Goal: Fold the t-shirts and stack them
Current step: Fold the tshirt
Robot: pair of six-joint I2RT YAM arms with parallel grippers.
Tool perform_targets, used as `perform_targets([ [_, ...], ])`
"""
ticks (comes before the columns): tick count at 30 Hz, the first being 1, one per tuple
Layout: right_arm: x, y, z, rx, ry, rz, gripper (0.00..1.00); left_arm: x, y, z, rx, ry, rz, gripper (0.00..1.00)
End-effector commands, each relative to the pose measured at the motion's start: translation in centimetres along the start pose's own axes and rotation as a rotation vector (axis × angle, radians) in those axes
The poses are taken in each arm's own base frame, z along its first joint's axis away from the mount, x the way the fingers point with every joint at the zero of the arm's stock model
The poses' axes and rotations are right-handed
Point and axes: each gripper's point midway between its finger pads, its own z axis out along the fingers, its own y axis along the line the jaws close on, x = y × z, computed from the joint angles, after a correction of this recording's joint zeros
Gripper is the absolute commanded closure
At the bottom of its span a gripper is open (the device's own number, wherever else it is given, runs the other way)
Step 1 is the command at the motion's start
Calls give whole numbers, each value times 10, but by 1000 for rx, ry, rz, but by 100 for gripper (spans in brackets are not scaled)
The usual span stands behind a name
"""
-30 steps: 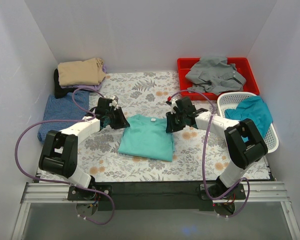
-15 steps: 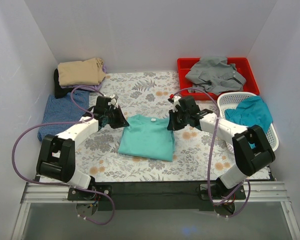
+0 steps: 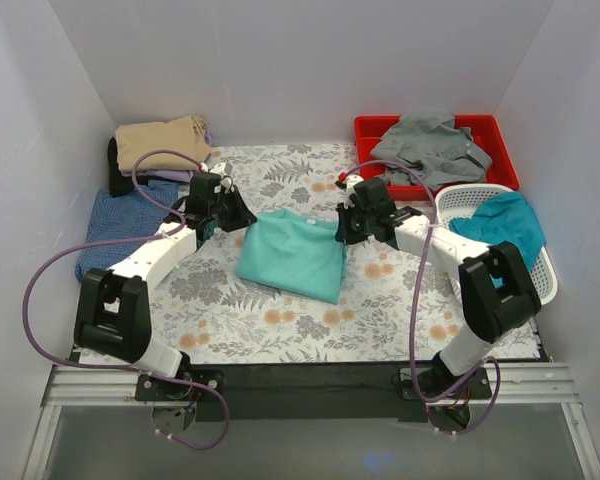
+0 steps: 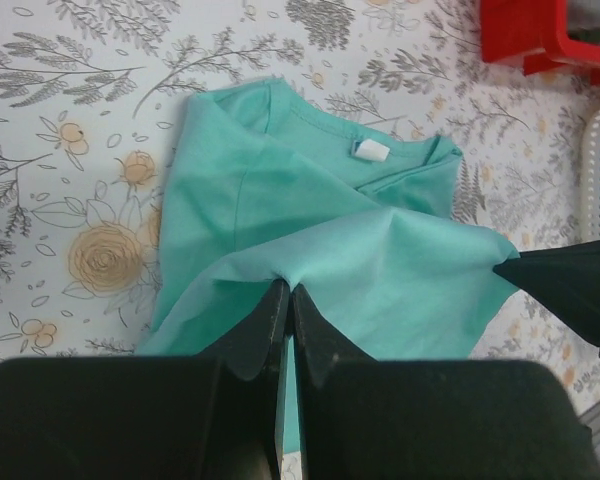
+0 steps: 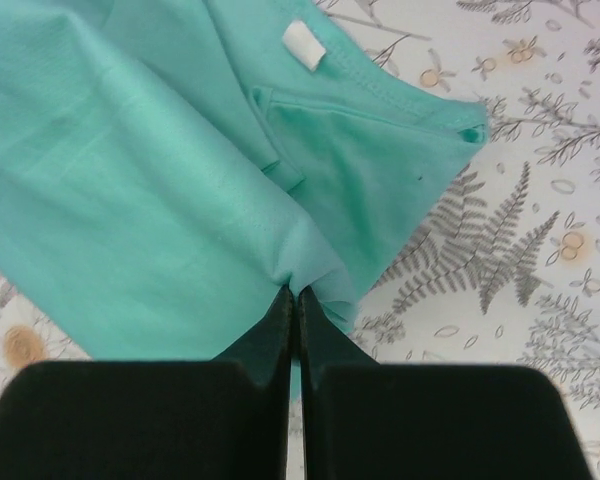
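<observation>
The mint green t-shirt (image 3: 292, 255) lies on the floral table, its far part lifted between both grippers. My left gripper (image 3: 242, 216) is shut on its left corner; in the left wrist view the fabric (image 4: 380, 270) bunches at the closed fingertips (image 4: 272, 300). My right gripper (image 3: 342, 224) is shut on the right corner; in the right wrist view the shirt (image 5: 160, 200) puckers at the closed fingertips (image 5: 280, 305), collar tag facing up. A tan t-shirt (image 3: 160, 143) tops a stack at the back left, a blue one (image 3: 120, 225) lies beside it.
A red bin (image 3: 500, 150) at the back right holds a grey t-shirt (image 3: 430, 148). A white basket (image 3: 545, 285) on the right holds a teal t-shirt (image 3: 502, 225). White walls enclose the table on three sides.
Both grippers moved toward the back of the table, carrying the shirt's far edge with them; the shirt shifted back and its far part rose off the table.
</observation>
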Motion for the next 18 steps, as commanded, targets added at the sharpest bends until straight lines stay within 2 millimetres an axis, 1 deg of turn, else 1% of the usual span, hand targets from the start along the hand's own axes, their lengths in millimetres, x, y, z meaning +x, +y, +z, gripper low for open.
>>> perform_targets([
  [1, -32, -21, 18, 79, -72, -36, 99, -30, 13, 14, -74, -111, -9, 100],
  [2, -40, -26, 23, 88, -97, -38, 99, -36, 13, 18, -56, -137, -1, 100],
  [3, -40, -32, 33, 104, -100, -34, 99, -36, 16, 24, -59, -139, 0, 100],
  [4, -43, -38, 38, 124, -124, -31, 99, -30, 26, 38, -84, -114, -7, 100],
  [5, -48, -41, 43, 130, -143, -35, 99, -32, 32, 47, -96, -116, 4, 100],
  [6, -54, -47, 49, 161, -160, -43, 99, -34, 33, 55, -97, -122, 7, 100],
  [7, -58, -50, 51, 176, -173, -43, 99, -32, 38, 60, -107, -113, -2, 100],
  [8, -62, -53, 54, 184, -188, -49, 99, -40, 39, 70, -83, -150, -4, 100],
  [9, -61, -56, 61, 194, -194, -55, 99, -39, 40, 74, -79, -157, -7, 100],
  [10, -75, -56, 64, 193, -233, -61, 99, -40, 40, 78, -71, -162, -6, 100],
  [11, -79, -58, 68, 192, -235, -64, 99, -36, 45, 88, -73, -144, -9, 100],
  [12, -79, -60, 75, 191, -226, -67, 99, -39, 43, 94, -67, -141, -12, 100],
  [13, -92, -57, 76, 182, -246, -75, 99, -36, 45, 99, -69, -119, -14, 100],
  [14, -96, -55, 78, 170, -248, -81, 99, -26, 52, 109, -84, -77, -25, 100],
  [15, -100, -53, 78, 163, -255, -84, 99, -26, 52, 113, -86, -64, -31, 100],
  [16, -109, -51, 75, 160, -274, -87, 99, -30, 49, 114, -80, -67, -31, 100],
  [17, -113, -50, 73, 159, -283, -91, 99, -34, 47, 113, -74, -79, -30, 100],
  [18, -120, -49, 67, 164, -302, -94, 99, -37, 43, 110, -62, -90, -25, 100],
])
